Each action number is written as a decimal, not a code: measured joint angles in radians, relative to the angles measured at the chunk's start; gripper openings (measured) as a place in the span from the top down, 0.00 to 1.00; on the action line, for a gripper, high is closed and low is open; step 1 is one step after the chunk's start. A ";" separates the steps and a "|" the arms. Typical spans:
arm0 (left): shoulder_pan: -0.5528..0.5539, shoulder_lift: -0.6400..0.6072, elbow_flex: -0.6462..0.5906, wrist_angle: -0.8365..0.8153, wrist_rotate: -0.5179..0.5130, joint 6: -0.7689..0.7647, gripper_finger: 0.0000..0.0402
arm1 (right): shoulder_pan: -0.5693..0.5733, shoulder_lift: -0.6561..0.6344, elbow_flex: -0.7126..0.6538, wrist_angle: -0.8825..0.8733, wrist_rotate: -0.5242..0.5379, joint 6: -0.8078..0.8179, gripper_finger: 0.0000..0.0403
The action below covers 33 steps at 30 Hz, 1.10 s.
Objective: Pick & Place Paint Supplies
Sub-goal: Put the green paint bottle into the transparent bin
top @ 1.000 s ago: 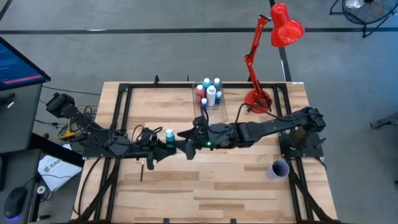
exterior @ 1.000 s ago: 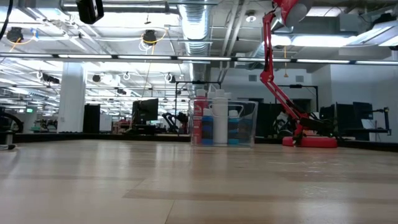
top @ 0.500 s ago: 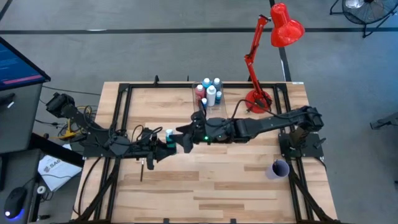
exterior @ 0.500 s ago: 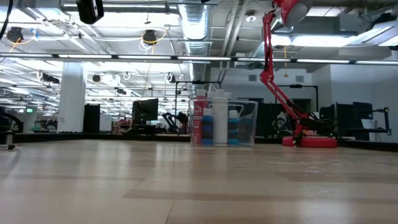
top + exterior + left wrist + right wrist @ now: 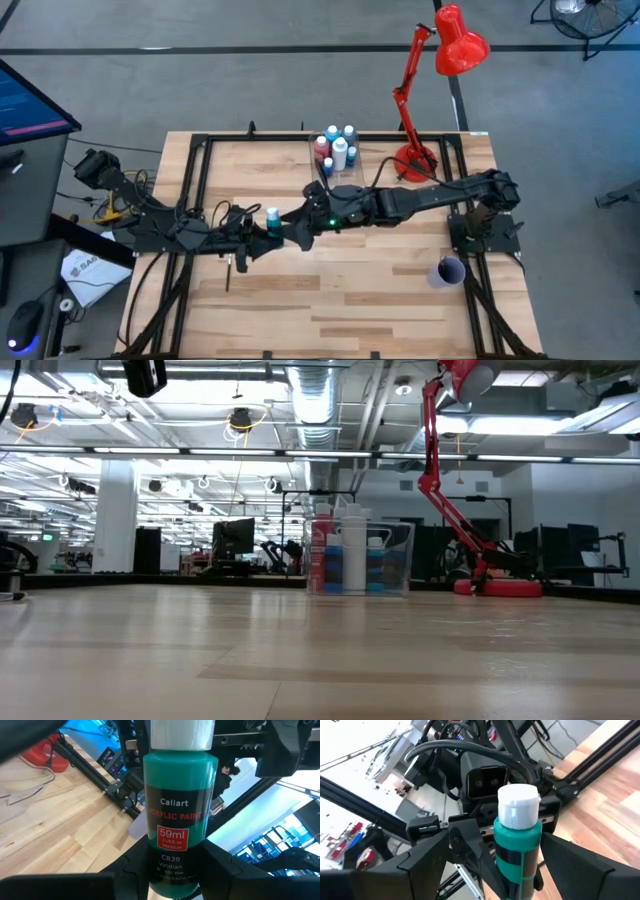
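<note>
Wooden table [image 5: 350,290], green bottle [image 5: 180,810] base hidden in left claw [image 5: 268,228], right claw [image 5: 296,228] spread

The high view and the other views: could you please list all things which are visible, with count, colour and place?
Green paint bottle: one, green with white cap, above table centre, held by left pincer.
Paint bottles: about six; blue, white, pink-red; inside the box.
Clear box: one, see-through, table's far edge.
Lamp: one, red, far right corner.
Cup: one, purple, right side.
Table: one, light wood.
Left pincer: shut on the green paint bottle.
Right pincer: open, its fingers either side of the same bottle.
</note>
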 joint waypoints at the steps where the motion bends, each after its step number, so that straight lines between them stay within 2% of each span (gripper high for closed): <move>1: 0.000 0.000 0.000 0.000 0.000 0.000 0.71 | -0.003 0.000 0.000 -0.002 -0.005 0.006 0.24; 5: 0.000 0.000 0.000 0.000 0.010 0.000 0.71 | -0.016 0.000 0.000 -0.008 -0.009 0.040 0.24; 13: 0.000 0.000 0.000 -0.002 0.118 -0.027 0.71 | -0.029 -0.001 0.000 -0.033 -0.070 0.088 0.24; 18: 0.000 0.000 0.000 -0.006 0.160 -0.054 0.71 | -0.029 -0.001 0.000 -0.076 -0.138 0.114 0.24; 33: 0.000 0.007 -0.001 -0.016 0.200 -0.102 0.71 | -0.032 -0.001 0.000 -0.103 -0.188 0.166 0.24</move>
